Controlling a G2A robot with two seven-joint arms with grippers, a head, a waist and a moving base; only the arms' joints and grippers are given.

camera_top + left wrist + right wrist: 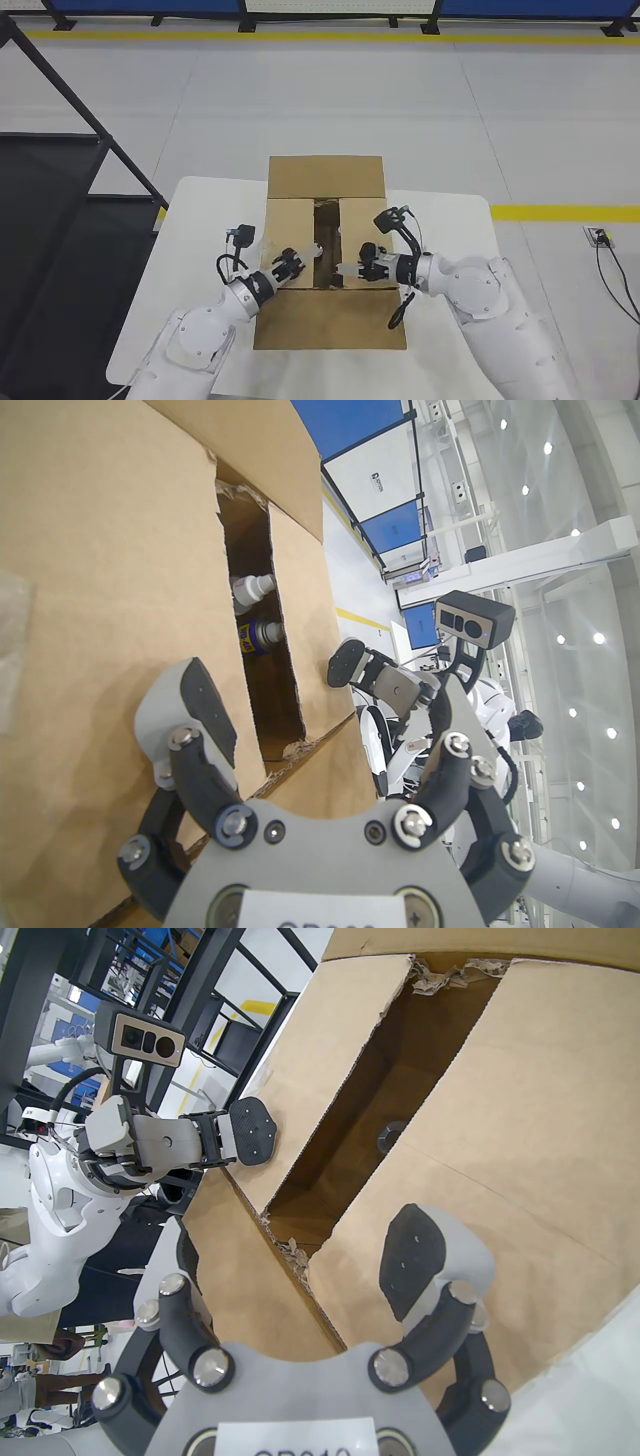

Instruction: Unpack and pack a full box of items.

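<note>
left gripper (293, 264) and right gripper (352, 268) hover, jaws apart, one over each flap (288, 222); set, i'd say, to spread the box (325, 175) open.

The cardboard box (500, 1128) is seen with two top flaps parted over a dark gap. The right gripper (300, 1253) is spread over the right flap, and the left gripper (250, 1133) is open over the opposite flap.

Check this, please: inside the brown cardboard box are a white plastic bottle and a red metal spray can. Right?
Not quite: the metal spray can is blue, not red. The left wrist view shows it beside the white plastic bottle inside the brown cardboard box.
</note>
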